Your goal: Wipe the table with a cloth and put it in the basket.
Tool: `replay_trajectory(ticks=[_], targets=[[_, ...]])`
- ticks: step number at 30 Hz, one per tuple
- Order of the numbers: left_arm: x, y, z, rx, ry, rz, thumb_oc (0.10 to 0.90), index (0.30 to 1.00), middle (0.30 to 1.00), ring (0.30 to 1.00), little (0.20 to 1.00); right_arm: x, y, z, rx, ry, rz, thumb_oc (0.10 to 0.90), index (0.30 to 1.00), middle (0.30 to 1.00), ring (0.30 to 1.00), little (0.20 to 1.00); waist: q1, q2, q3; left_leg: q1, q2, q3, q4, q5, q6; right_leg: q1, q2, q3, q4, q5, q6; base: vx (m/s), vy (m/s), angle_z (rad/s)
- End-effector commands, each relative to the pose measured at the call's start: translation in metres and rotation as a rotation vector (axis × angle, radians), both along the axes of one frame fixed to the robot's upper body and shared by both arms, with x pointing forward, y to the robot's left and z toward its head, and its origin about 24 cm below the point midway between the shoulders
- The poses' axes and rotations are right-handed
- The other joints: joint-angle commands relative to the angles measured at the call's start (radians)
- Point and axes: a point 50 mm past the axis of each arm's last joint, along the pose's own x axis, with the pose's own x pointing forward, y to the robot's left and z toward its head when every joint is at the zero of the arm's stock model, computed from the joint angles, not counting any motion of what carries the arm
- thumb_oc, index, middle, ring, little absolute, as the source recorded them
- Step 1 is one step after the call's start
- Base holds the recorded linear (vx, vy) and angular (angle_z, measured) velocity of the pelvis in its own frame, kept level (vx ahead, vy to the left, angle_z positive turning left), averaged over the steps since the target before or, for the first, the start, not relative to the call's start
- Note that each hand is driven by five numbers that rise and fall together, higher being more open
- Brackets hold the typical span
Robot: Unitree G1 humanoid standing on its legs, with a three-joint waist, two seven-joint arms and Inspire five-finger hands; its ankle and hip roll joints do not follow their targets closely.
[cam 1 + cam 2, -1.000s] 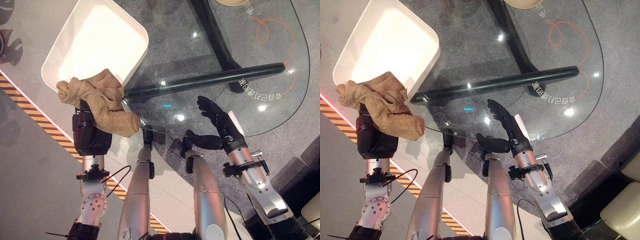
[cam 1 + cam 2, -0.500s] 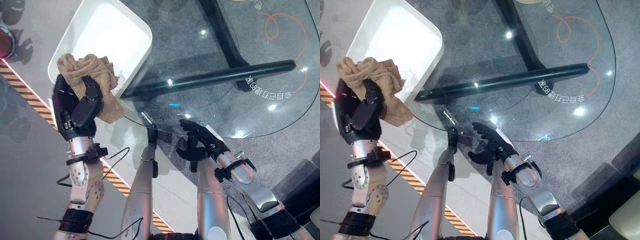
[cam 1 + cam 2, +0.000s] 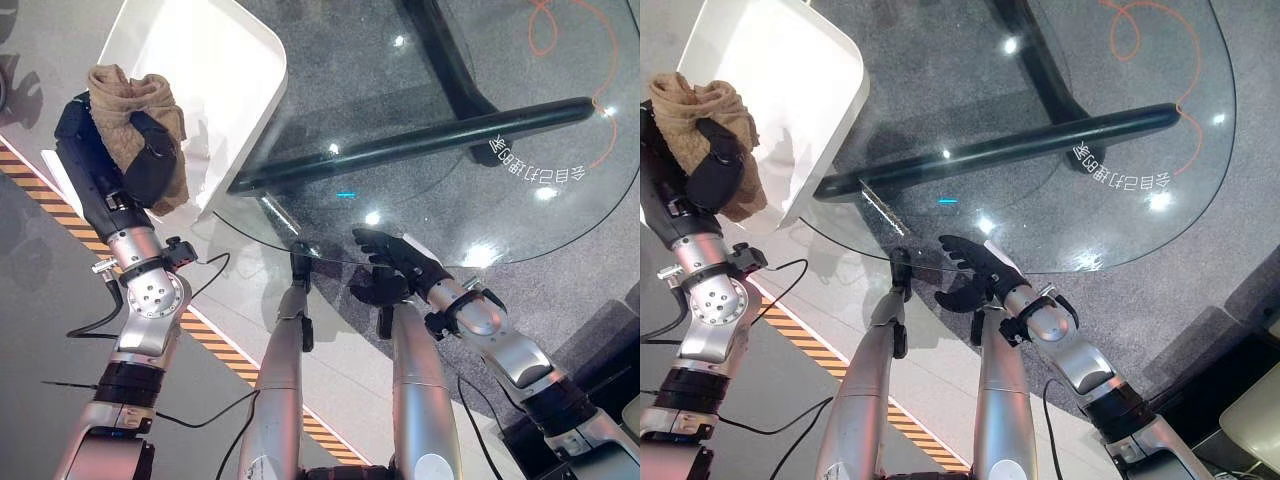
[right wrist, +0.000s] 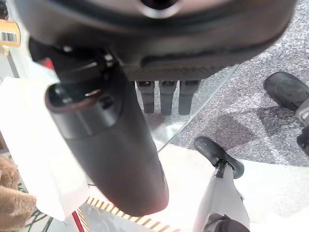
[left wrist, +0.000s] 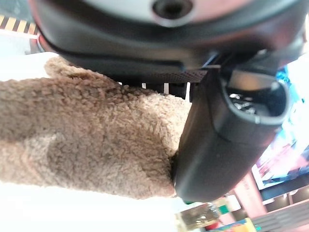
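Your left hand [image 3: 130,170] is up at the left of the scene with its fingers and thumb curled tight round the tan cloth [image 3: 125,110], and the wrist view confirms it: fleecy fabric bunched right against the palm, the thumb [image 5: 227,140] pressed into it. The cloth sits bundled over the near left rim of the white basket [image 3: 215,70], part of it hanging outside that rim, gripped rather than lying inside. The basket rests on the left part of the glass table [image 3: 450,90], covering the glass edge there. Your right hand [image 3: 975,270] is at the near edge of the table, fingers straight and spread, holding nothing, hovering right at the glass rim.
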Motion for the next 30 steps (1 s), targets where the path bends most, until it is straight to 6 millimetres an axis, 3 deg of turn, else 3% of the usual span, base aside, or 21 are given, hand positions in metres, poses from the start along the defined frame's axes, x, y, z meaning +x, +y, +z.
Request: replay_trajectory(ticks=[1,6,9,15,21,30], targets=[[-0.01,0.014,0.055,0.13,-0.215,0.142,0.1,0.3,0.3,0.3,0.2,-0.006,0.01,-0.001,0.028,0.041,0.082,0.8,0.9,0.9,0.9,0.9,-0.02,0.008,-0.025,-0.058,-0.061,0.064,0.177,-0.09,0.084,0.034,0.097,0.042,-0.293,0.184,-0.022,0.01,0.049,0.01],[0.001,0.026,0.069,0.21,-0.181,0.282,0.1,0.3,0.3,0.3,0.2,-0.001,0.011,0.005,0.021,0.046,0.085,0.8,0.9,0.9,0.9,0.9,-0.033,-0.001,-0.025,-0.083,-0.059,0.07,0.184,-0.094,0.081,0.004,0.095,0.05,-0.301,0.197,-0.015,0.01,0.055,-0.02],[0.008,0.031,0.078,0.379,-0.13,0.403,0.1,0.3,0.3,0.3,0.2,0.001,0.009,0.007,0.023,0.041,0.081,0.8,0.9,0.9,0.9,0.9,-0.042,-0.01,-0.025,-0.097,-0.056,0.081,0.184,-0.096,0.079,-0.012,0.097,0.053,-0.307,0.207,-0.01,0.01,0.051,-0.01],[0.018,0.037,0.089,0.487,-0.043,0.491,0.1,0.3,0.3,0.3,0.2,0.002,0.004,0.014,0.039,0.035,0.083,0.8,0.9,0.9,0.9,0.9,-0.061,-0.023,-0.025,-0.128,-0.052,0.093,0.189,-0.096,0.075,-0.048,0.099,0.062,-0.312,0.225,0.002,0.01,0.041,0.0],[0.024,0.039,0.095,0.524,-0.018,0.525,0.1,0.3,0.3,0.3,0.2,0.005,0.002,0.018,0.062,0.028,0.076,0.8,0.9,0.9,0.9,0.9,-0.07,-0.031,-0.025,-0.156,-0.05,0.097,0.192,-0.096,0.073,-0.075,0.101,0.066,-0.315,0.236,0.011,0.01,0.031,-0.03],[0.039,0.025,0.101,0.587,0.053,0.463,0.1,0.3,0.3,0.3,0.2,0.008,0.006,0.023,0.086,0.021,0.088,0.8,0.9,0.9,0.9,0.9,-0.077,-0.038,-0.025,-0.188,-0.056,0.086,0.182,-0.083,0.067,-0.111,0.106,0.063,-0.311,0.248,0.016,0.0,-0.011,-0.02]])
